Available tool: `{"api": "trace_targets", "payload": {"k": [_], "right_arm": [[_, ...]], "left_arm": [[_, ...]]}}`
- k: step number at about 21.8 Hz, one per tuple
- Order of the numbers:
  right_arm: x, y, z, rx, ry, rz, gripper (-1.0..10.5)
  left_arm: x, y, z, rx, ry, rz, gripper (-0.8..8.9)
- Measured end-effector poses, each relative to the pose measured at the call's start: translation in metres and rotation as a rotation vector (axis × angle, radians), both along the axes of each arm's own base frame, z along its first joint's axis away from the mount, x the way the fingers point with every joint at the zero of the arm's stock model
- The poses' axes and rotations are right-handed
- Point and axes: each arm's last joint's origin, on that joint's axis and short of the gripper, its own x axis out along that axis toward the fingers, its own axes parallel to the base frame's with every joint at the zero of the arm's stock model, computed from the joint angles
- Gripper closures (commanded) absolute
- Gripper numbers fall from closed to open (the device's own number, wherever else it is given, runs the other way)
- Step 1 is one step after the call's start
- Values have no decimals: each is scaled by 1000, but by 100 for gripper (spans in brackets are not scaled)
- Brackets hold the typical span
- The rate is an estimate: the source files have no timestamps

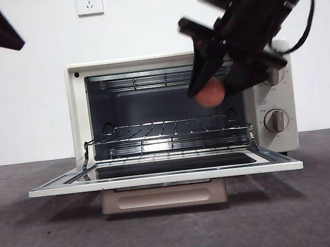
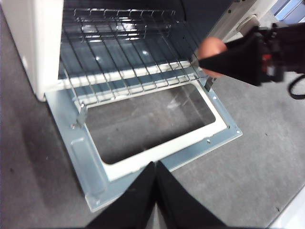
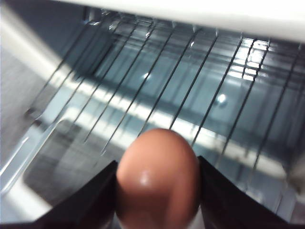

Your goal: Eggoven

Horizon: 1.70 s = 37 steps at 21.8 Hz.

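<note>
Between the jaws of the right gripper (image 1: 212, 88), the egg (image 1: 210, 92) sits clamped, hanging just above the rack's (image 1: 165, 129) right end at the oven (image 1: 79, 109) mouth, over the lowered door (image 1: 165, 176). The carry-in step appears under way; next comes a reach deeper and a gentle release. The left gripper (image 2: 156, 164) waits well back, jaws together. The arm hides part of the upper knob (image 1: 275, 75).
</note>
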Motion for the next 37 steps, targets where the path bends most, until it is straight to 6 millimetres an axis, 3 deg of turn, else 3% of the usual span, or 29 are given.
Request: {"api": "trace_targets", "payload": {"k": [5, 11, 16, 20, 28, 37], "right_arm": [[15, 4, -19, -23, -10, -55, 944], [19, 5, -27, -31, 2, -77, 943], [19, 4, -27, -36, -2, -87, 690], [21, 4, -30, -45, 4, -97, 673], [19, 6, -29, -36, 4, -98, 651], [6, 0, -8, -35, -7, -118, 640]], "left_arm": [[-7, 3, -1, 4, 17, 3, 808], [-8, 4, 0, 0, 8, 2, 808], [-7, 3, 1, -1, 6, 2, 808], [-7, 3, 1, -2, 1, 2, 808], [-7, 3, 1, -2, 0, 2, 808], [-7, 3, 1, -2, 0, 2, 808]]}}
